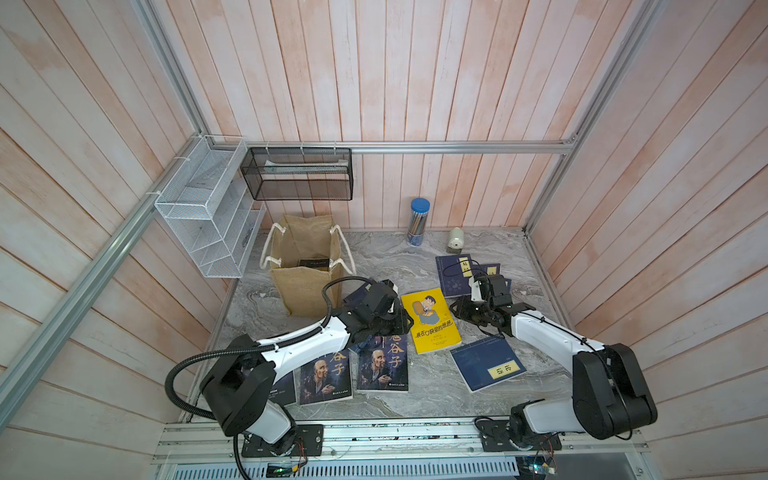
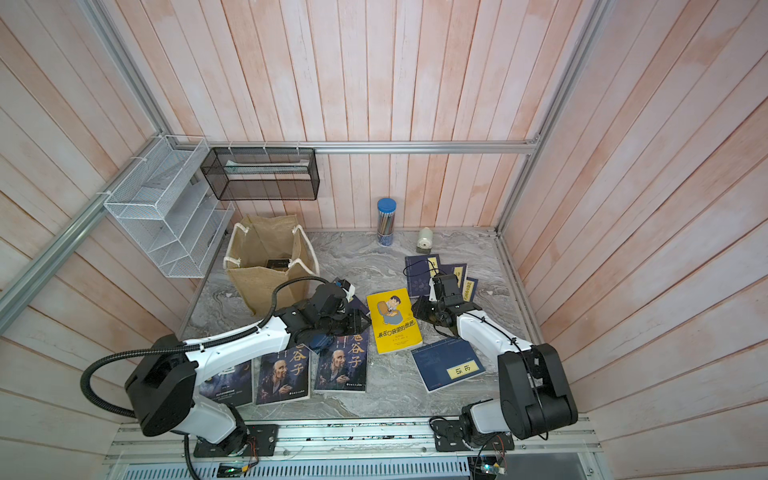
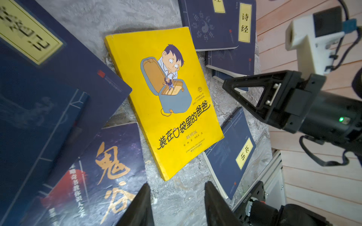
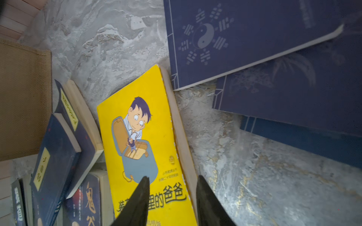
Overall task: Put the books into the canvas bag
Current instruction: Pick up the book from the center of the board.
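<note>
One dark book (image 1: pixel 314 262) is bagged in the tan burlap tote (image 1: pixel 305 291), the rest aren't yet; left claw (image 3: pixel 176 184) and right claw (image 4: pixel 172 177): part-open, empty.

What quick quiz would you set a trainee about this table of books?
1. True or false: the yellow book is inside the canvas bag.
2. What shows inside the bag? A: a dark book; B: pencils; C: a cup.
3. Which hand is nearer the bag?
Key: 1 false; 2 A; 3 the left hand.
</note>
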Motion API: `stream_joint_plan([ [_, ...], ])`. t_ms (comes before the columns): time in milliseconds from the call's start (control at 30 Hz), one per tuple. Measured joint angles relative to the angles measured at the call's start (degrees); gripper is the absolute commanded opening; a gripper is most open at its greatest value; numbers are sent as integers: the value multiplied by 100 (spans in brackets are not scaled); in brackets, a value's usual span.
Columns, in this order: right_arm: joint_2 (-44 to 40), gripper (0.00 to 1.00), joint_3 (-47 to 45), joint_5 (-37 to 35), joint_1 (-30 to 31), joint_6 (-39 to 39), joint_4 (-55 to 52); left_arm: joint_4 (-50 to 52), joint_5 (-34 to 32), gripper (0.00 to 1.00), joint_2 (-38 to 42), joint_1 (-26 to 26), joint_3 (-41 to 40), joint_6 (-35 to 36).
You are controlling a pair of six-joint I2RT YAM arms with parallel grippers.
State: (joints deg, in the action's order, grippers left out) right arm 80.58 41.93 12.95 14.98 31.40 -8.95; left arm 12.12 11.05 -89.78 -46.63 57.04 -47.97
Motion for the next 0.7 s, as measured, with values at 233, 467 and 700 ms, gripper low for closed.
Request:
stream_joint_plan([
  [233,326,41,-170,166,-13,-55,358,-190,197,49,-1027,-55,527,-780],
  [467,323,37,-570,188,-13,-11,444,-442,240,49,-1530,-131,789,-1102],
  [700,398,36,-568,264,-11,-13,555,-546,-24,49,-1801,-133,789,-1399],
])
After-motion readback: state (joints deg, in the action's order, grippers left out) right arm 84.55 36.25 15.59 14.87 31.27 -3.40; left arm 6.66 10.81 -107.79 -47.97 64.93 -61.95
